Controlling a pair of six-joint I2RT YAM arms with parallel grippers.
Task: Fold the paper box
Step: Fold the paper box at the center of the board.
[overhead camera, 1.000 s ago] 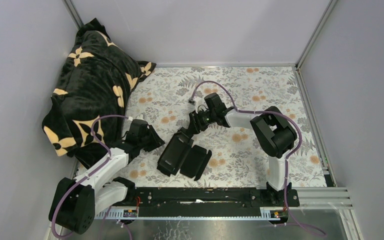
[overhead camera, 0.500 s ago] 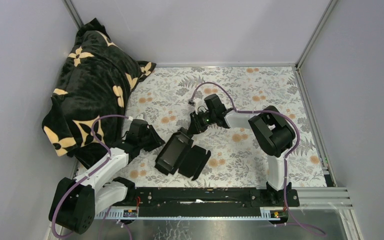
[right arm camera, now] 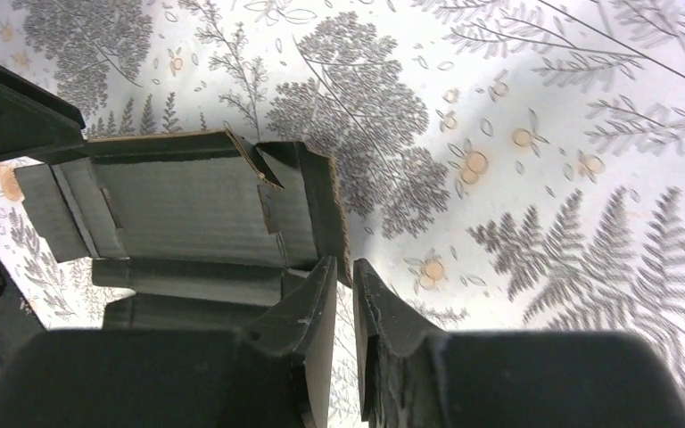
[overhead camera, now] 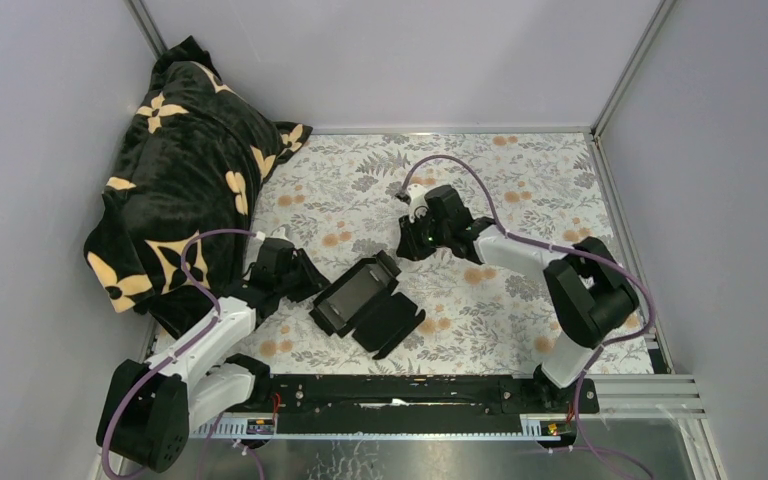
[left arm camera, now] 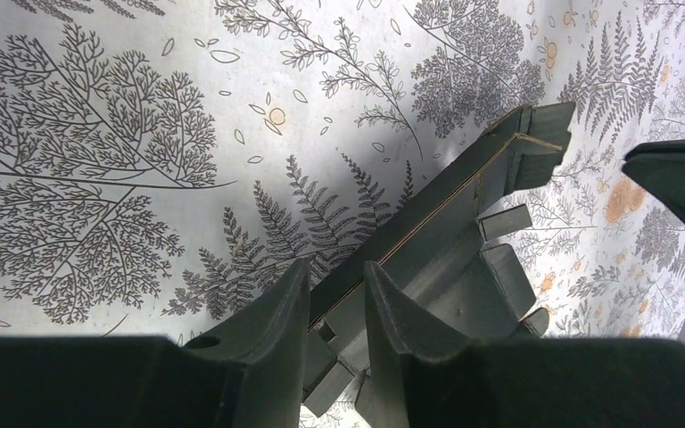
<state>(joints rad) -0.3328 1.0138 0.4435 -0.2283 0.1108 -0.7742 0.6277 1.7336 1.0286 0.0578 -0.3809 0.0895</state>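
Box lying half-open on floral cloth, near centre, between both arms. Left gripper part open at box's raised side wall, card edge running between its fingers. Right gripper hovering at box's far flap corner, jaws standing almost together, slim gap showing. Whether they are catching flap, cannot tell.

Pale lilac-grey walls stand on three sides, with aluminium posts at the far corners. A white cloth printed with grey ferns and small orange flowers is spread flat between them under even light. A black blanket with cream flowers is heaped in the far left corner, against the walls.
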